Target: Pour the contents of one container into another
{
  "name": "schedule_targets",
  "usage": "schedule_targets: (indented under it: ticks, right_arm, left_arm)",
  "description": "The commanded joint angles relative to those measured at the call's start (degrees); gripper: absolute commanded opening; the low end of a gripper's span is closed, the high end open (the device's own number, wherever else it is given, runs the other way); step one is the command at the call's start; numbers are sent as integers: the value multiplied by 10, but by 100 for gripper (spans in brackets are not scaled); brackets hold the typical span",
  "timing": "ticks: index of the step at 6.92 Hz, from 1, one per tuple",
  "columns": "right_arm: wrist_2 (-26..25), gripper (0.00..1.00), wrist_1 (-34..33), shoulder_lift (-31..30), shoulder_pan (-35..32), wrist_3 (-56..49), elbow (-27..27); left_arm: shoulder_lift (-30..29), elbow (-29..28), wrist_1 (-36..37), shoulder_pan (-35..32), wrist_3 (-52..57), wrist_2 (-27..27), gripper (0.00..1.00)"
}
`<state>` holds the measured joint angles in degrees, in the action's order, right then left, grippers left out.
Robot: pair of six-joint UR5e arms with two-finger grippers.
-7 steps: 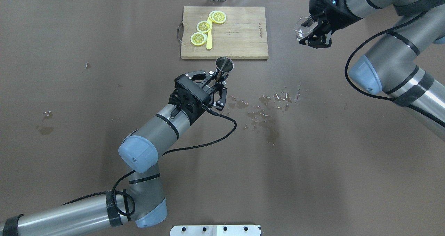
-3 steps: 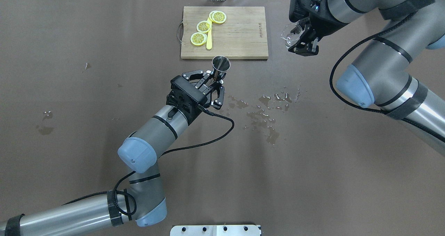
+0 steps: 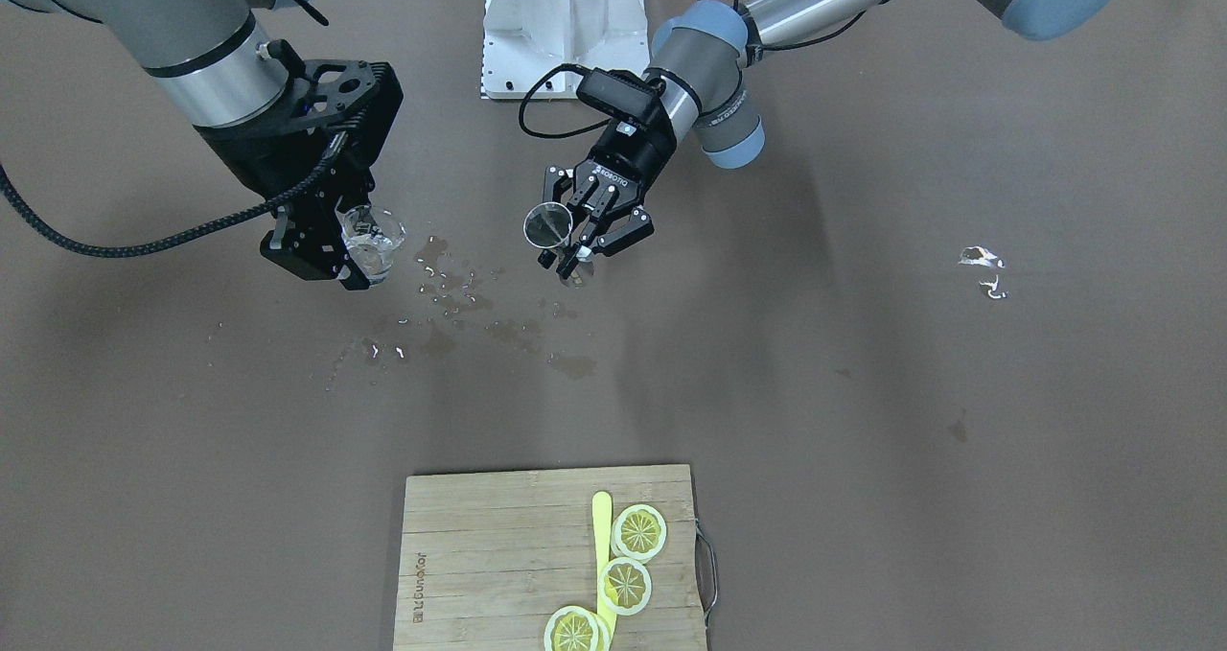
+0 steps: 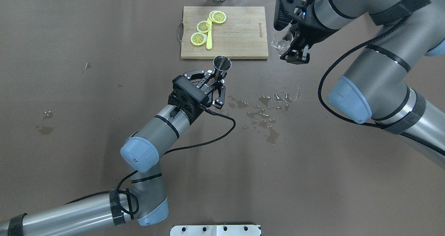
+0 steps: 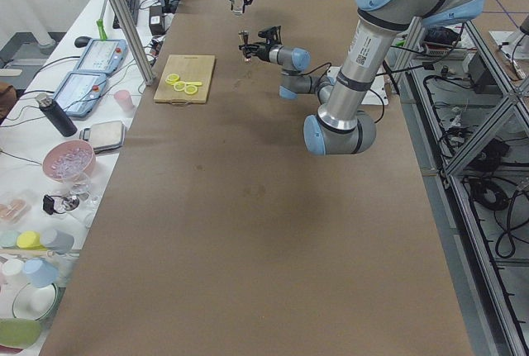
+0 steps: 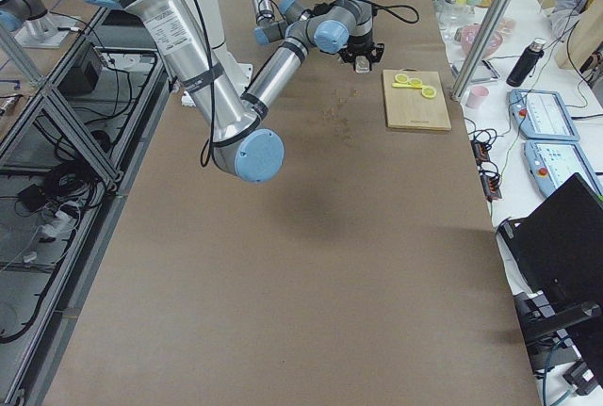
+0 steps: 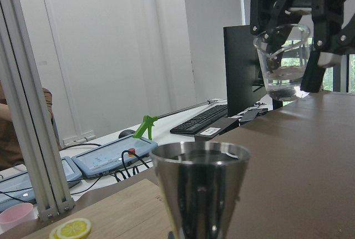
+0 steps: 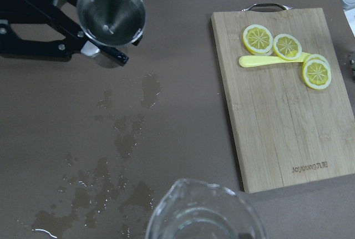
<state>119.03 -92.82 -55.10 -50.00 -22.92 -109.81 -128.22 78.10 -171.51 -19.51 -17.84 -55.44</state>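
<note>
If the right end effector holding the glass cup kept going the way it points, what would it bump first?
Probably the brown table, beside the cutting board. The right end effector points down with its glass cup, and nothing else shows underneath.

Metal jigger (image 7: pixel 199 189), glass cup (image 7: pixel 282 61) beyond

I work at a long brown bench (image 5: pixel 248 207). Along the bench's far side from me runs a white table (image 5: pixel 21 137). A metal post (image 5: pixel 124 19) stands between the bench and that table. On the table lie blue tablets (image 5: pixel 103 54), a keyboard (image 7: pixel 208 118) and a dark screen (image 7: pixel 241 72). Past the table is a plain white wall (image 7: pixel 100 45) and a window (image 7: pixel 348 81) showing green. On my side of the bench, the grey floor (image 5: pixel 504 315) holds metal frames (image 6: pixel 57 100). The light is bright.
</note>
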Motion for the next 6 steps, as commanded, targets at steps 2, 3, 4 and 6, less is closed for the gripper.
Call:
schedule_targets:
  ticks: [2,3,4,6]
  right_arm:
    - [-34,0,-95,56,31,1,-9]
    - [-47,0,-111,66,42,2,-8]
    - [-49,0,-125,77,46,2,-6]
    - [-54,0,-168,103,53,0,5]
  left_arm:
    - [-2,-7,0,1,0,0,0]
    - [-3,-6,0,1,0,0,0]
    - [-2,-8,-5,4,0,0,0]
    - [2,-10,-24,5,0,0,0]
